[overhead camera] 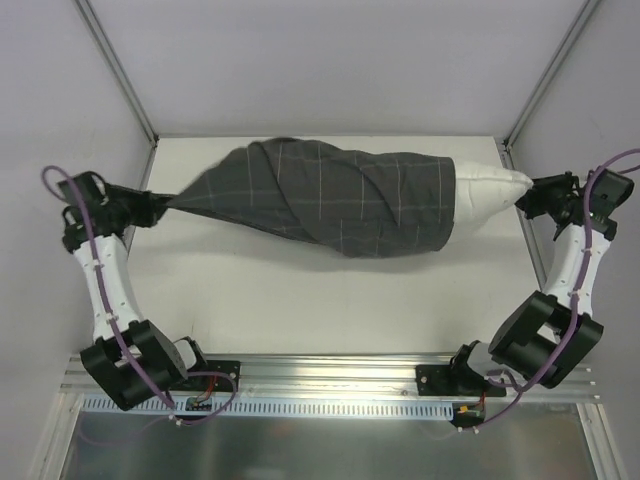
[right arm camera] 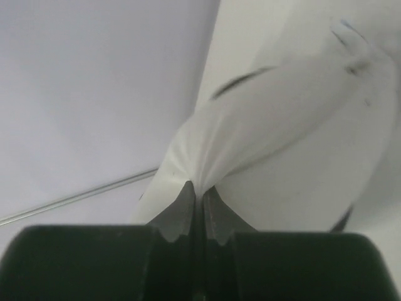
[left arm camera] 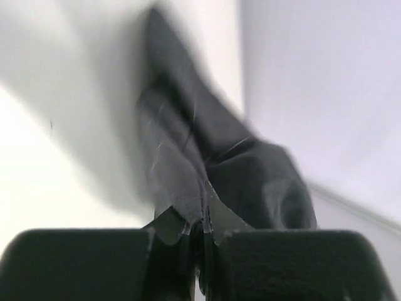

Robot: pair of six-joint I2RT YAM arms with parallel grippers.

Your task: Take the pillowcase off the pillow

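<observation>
The dark grey checked pillowcase (overhead camera: pixel 330 195) hangs twisted in the air above the table, pulled to a taut point at its left end. My left gripper (overhead camera: pixel 155 208) is shut on that point; the left wrist view shows the grey pillowcase (left arm camera: pixel 188 163) pinched between the closed left gripper (left arm camera: pixel 203 213). The white pillow (overhead camera: pixel 488 193) sticks out of the cover's right end. My right gripper (overhead camera: pixel 527 195) is shut on the pillow's corner, and the right wrist view shows the white pillow (right arm camera: pixel 276 106) gathered into the closed right gripper (right arm camera: pixel 198 191). Most of the pillow is hidden inside the cover.
The white table (overhead camera: pixel 300 300) is walled by pale panels with metal frame posts (overhead camera: pixel 115 65) at the back corners. An aluminium rail (overhead camera: pixel 330 375) holding both arm bases runs along the near edge.
</observation>
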